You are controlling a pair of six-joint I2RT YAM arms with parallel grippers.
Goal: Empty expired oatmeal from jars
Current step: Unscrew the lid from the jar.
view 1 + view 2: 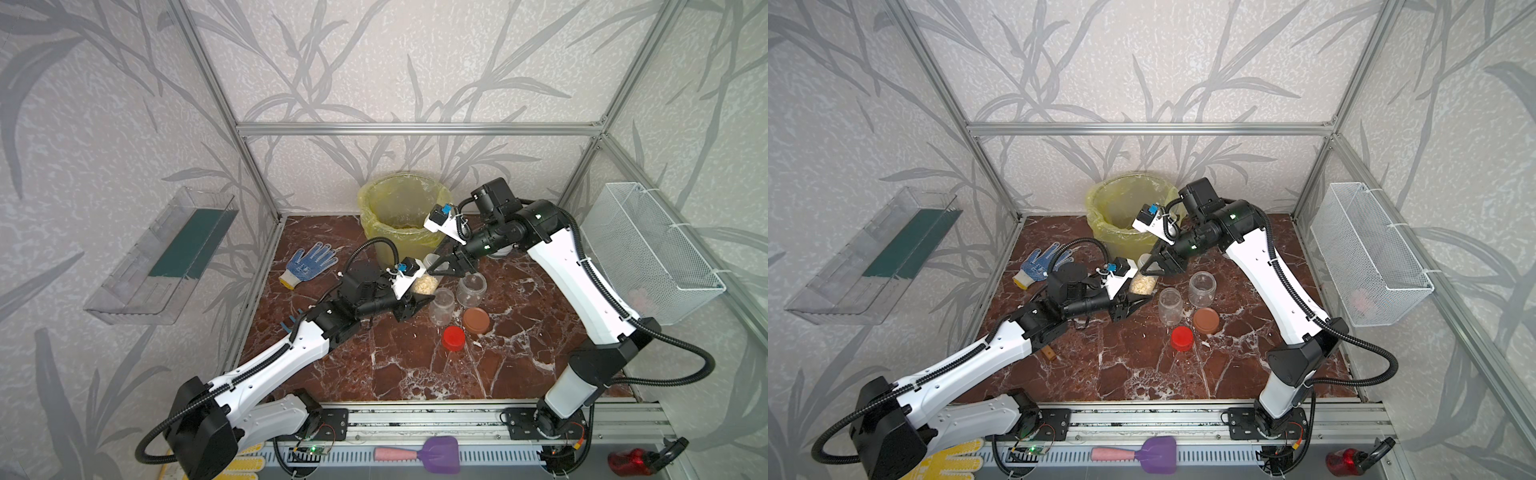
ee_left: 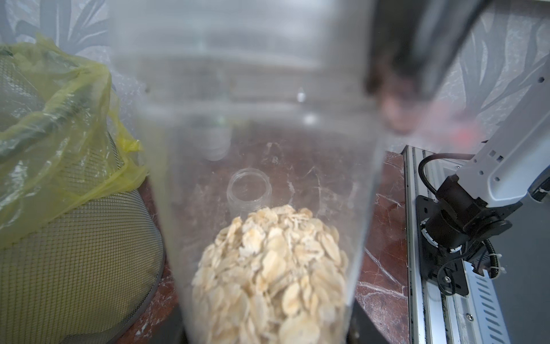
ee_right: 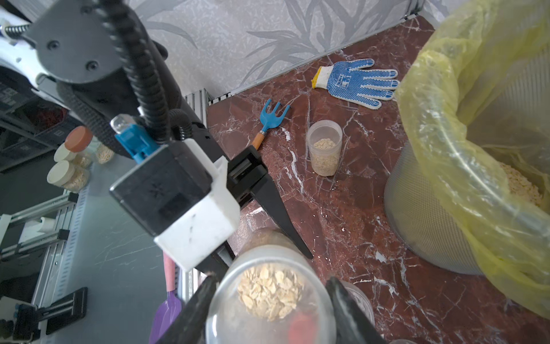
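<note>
Obs.: the left gripper [image 1: 417, 303] is clamped on the held jar [image 1: 426, 284] at its base, and the right gripper [image 1: 434, 266] pinches its lidded top. The oatmeal [image 2: 273, 268] is inside, between the pincers. Two empty jars [image 1: 442, 305] stand just beside the right pincer. The fourth jar [image 3: 324, 152], beyond the left pincer, is unemptied. Judged half done.

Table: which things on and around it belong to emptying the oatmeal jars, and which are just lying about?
For the job:
held oat jar
second oat jar
slim empty jar
wide empty jar
red lid
brown lid
yellow-bagged bin

Lying about:
glove
blue fork
purple scoop
mesh basket
</note>
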